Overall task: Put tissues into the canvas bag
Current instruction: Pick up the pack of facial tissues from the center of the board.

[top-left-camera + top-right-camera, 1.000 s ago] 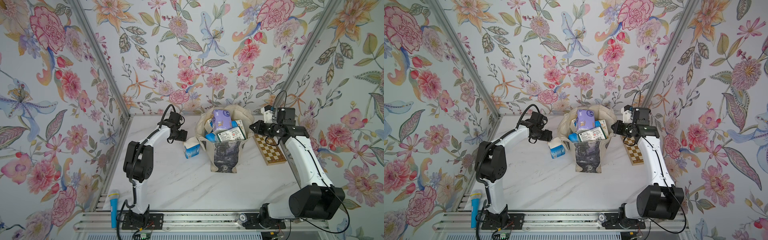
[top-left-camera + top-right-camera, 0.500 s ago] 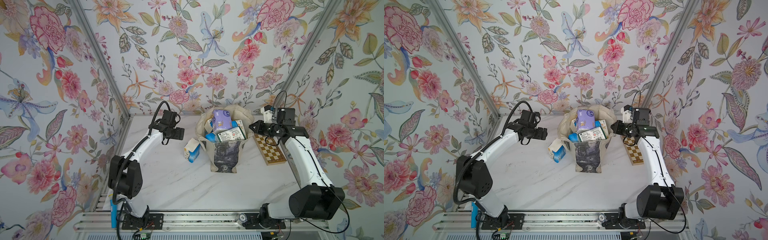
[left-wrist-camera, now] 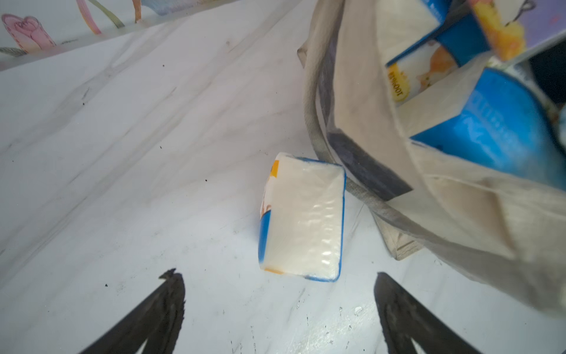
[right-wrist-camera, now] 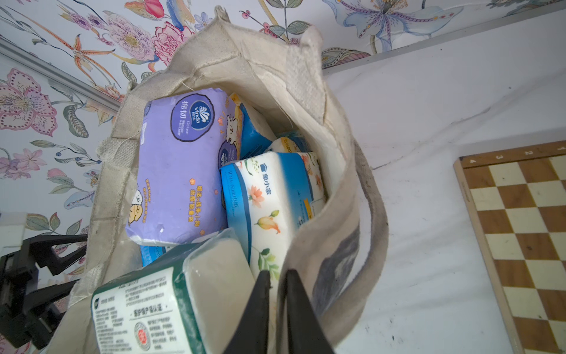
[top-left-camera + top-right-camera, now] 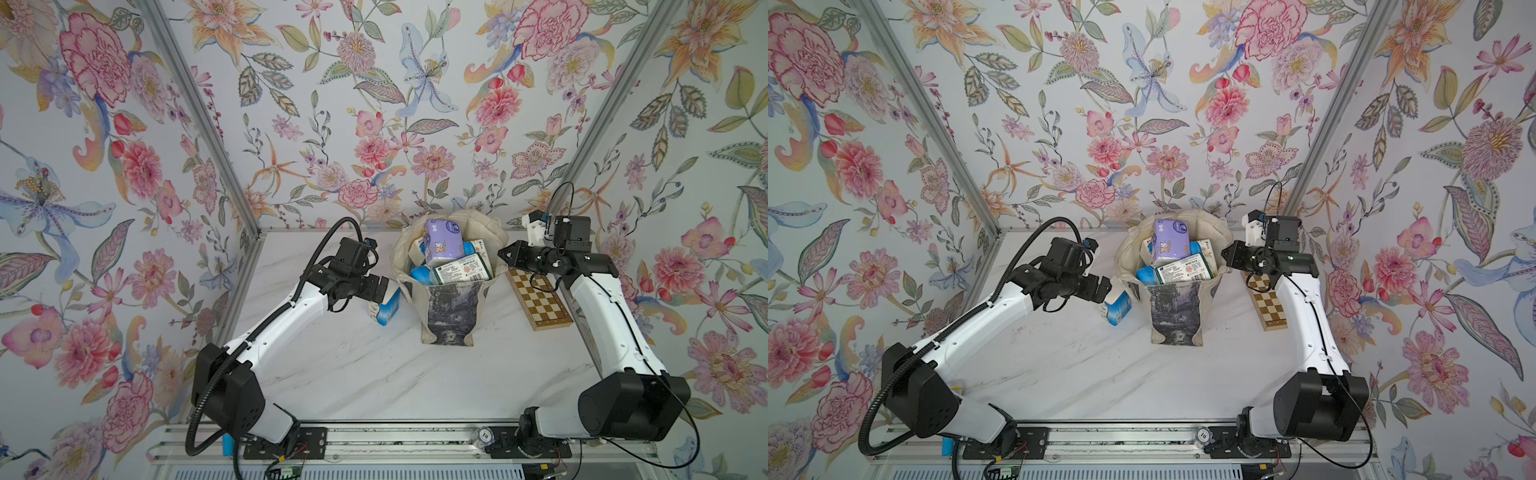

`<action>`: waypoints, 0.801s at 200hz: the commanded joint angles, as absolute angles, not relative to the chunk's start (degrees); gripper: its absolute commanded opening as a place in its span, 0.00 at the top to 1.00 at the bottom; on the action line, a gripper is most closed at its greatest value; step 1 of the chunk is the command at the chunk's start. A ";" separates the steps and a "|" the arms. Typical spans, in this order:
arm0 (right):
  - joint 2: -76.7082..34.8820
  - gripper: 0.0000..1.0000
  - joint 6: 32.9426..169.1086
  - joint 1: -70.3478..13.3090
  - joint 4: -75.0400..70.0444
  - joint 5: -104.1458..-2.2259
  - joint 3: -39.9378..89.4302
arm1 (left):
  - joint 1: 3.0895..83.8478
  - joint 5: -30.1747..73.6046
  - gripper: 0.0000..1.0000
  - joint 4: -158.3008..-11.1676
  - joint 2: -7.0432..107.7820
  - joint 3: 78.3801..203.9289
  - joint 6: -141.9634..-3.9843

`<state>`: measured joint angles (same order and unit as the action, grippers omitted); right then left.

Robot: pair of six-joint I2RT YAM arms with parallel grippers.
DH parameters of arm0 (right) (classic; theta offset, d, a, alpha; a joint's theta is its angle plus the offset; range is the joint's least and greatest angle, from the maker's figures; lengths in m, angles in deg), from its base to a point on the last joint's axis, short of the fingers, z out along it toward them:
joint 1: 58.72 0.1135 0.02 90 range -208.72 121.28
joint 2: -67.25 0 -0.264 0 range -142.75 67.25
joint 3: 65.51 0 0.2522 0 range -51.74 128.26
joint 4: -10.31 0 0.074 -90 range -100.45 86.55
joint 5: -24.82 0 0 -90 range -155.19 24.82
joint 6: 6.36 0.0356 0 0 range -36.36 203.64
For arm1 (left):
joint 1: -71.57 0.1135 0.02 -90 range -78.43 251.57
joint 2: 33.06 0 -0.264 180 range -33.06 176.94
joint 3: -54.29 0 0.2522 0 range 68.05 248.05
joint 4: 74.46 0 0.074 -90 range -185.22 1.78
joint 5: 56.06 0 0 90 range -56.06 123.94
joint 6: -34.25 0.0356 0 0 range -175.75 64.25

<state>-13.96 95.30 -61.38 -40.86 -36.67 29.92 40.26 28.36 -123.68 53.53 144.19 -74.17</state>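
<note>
The cream canvas bag (image 5: 451,307) (image 5: 1177,311) stands open at the table's back middle, holding several tissues. A lilac pack (image 5: 442,243) (image 4: 180,165) lies on top, with a green-white pack (image 5: 461,268) (image 4: 147,309) in front of it and a blue-and-white floral pack (image 4: 269,199) beside them. One blue-and-white pack (image 5: 386,309) (image 5: 1118,309) (image 3: 301,214) lies on the table against the bag's left side. My left gripper (image 5: 384,289) (image 3: 275,275) hovers just over it, open and holding nothing. My right gripper (image 5: 503,252) (image 4: 278,272) is shut on the bag's right rim.
A wooden chessboard (image 5: 540,301) (image 4: 520,230) lies right of the bag, under my right arm. A blue object (image 5: 226,446) shows partly behind the left arm's base. The bag's strap handle (image 3: 309,101) hangs close to the loose pack. Floral walls enclose the marble table (image 5: 374,374).
My left arm has swung right and down, bringing its gripper over the loose pack, and its jaws have spread wider. The right arm and the bag have not moved.
</note>
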 commanded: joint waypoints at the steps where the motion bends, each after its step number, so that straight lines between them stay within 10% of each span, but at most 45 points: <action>1: -13.17 0.85 95.91 -60.92 -39.92 -35.91 30.54 | 40.10 28.43 0.03 -124.81 55.33 143.96 -72.91; 160: -13.76 0.85 95.85 -61.01 -39.95 -36.62 30.26 | 39.31 22.87 0.08 -121.37 71.53 150.88 -67.88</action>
